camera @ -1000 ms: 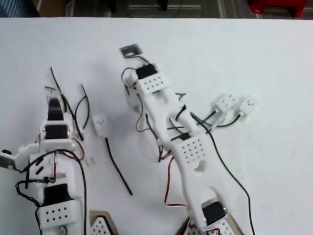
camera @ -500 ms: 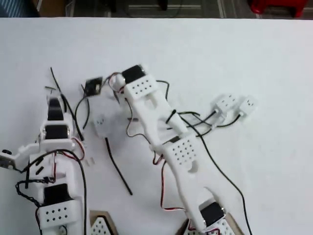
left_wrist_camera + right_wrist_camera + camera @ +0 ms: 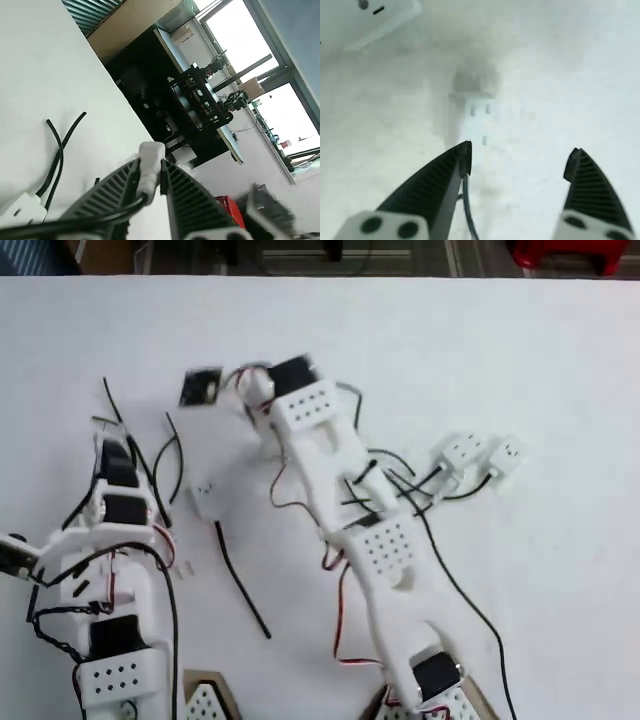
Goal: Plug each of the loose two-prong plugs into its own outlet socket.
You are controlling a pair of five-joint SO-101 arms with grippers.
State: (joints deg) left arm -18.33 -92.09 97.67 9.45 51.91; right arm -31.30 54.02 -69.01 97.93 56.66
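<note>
L gripper (image 3: 151, 166) is clamped on a white plug (image 3: 150, 159). The plug's long axis runs along the fingers. Its rounded end pokes out just past the fingertips, and its black cord (image 3: 112, 212) trails back toward the gripper base. Its prongs are hidden, so which face points outward can't be told. Beside the gripper base a small white connector (image 3: 21, 209) lies on the table (image 3: 45, 75), cut off at the frame edge, w/ thin black wires (image 3: 59, 150) curling away from it.

R gripper (image 3: 520, 149) is spread wide and holds nothing. A white outlet block lies on the table ahead of the fingertips, nearer the dark finger w/ the cable beside it. It's pale and blurred. Short dark slots show in its face, but its outline is hard to make out. Farther ahead, a white socket block (image 3: 375, 17) is cut off at the corner; one slot and one round hole show.

From above, a corded white piece (image 3: 205, 492) lies between the two arms, w/ its black cable (image 3: 240, 585) running back toward the arm bases. Whether it is that socket block can't be told. Two white outlet blocks (image 3: 465, 453) (image 3: 507, 455) sit side by side, well off to the R arm's (image 3: 340, 480) outer side, w/ cords attached.
</note>
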